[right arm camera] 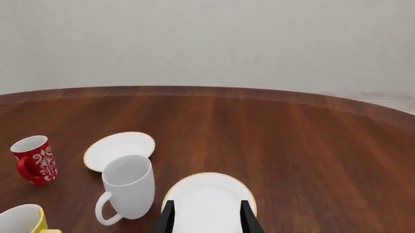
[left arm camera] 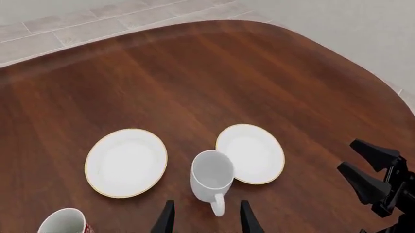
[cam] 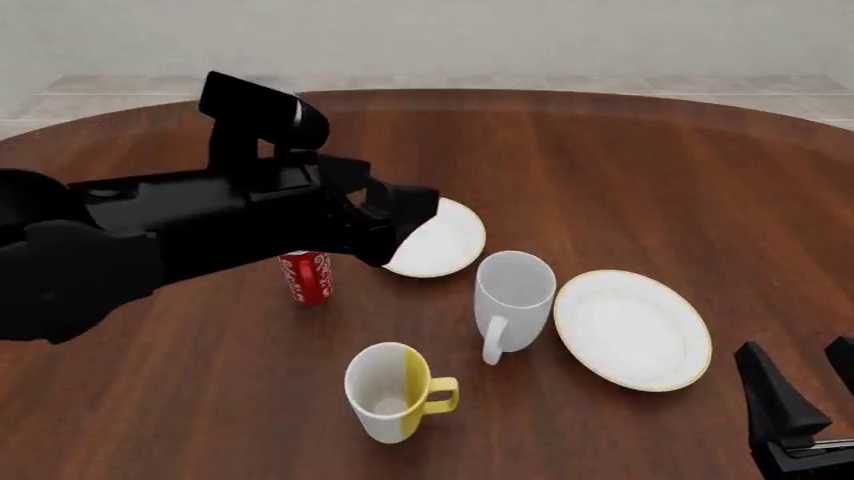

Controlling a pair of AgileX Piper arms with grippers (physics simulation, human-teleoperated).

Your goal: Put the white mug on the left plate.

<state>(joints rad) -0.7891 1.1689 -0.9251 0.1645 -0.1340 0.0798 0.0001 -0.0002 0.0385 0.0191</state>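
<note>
As the left gripper [left arm camera: 206, 218] hangs with fingers apart, the white mug [left arm camera: 211, 177], tall, plain and empty, stands just ahead of it between two bare plates. From the front, it stands beside the left plate [cam: 447, 238]. The right gripper [right arm camera: 206, 217], likewise spread, hovers short of the wider plate [right arm camera: 207, 195].

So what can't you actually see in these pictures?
- Left plate: in the front view the left arm covers its near-left edge.
- Red cup: in the front view the arm hides its upper part; the left wrist view's edge cuts it off.
- Yellow-and-white mug: mostly cut off by the right wrist view's edge.
</note>
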